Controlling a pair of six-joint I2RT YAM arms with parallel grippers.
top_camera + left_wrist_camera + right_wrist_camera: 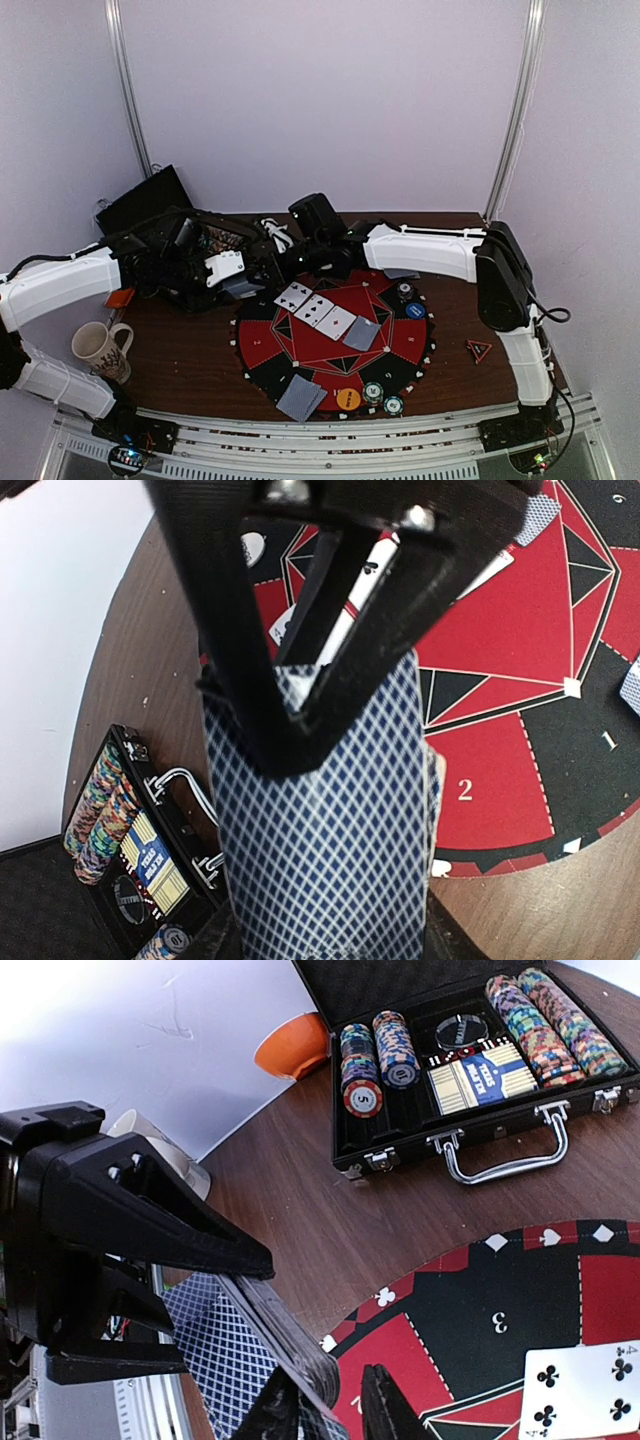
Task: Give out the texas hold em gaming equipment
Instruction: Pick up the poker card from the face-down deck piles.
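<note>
My left gripper (238,280) is shut on a deck of playing cards (320,830) with blue-diamond backs, held over the mat's (310,350) far-left rim. My right gripper (330,1405) straddles the deck's (230,1350) free end. One of its fingers (290,730) lies on the top card's back. The other stands just clear of the deck's edge, jaws narrow. Three face-up cards (316,309) and a face-down one (362,333) lie across the mat's middle. More face-down cards (300,397), an orange button (348,398) and chip stacks (382,398) sit at its near edge.
An open black chip case (480,1070) with chip rows stands behind the grippers. A white mug (98,347) and an orange bowl (295,1045) sit to the left. A blue disc (415,311) and another chip stack (404,292) lie at the mat's right. A red triangle (478,349) lies beyond.
</note>
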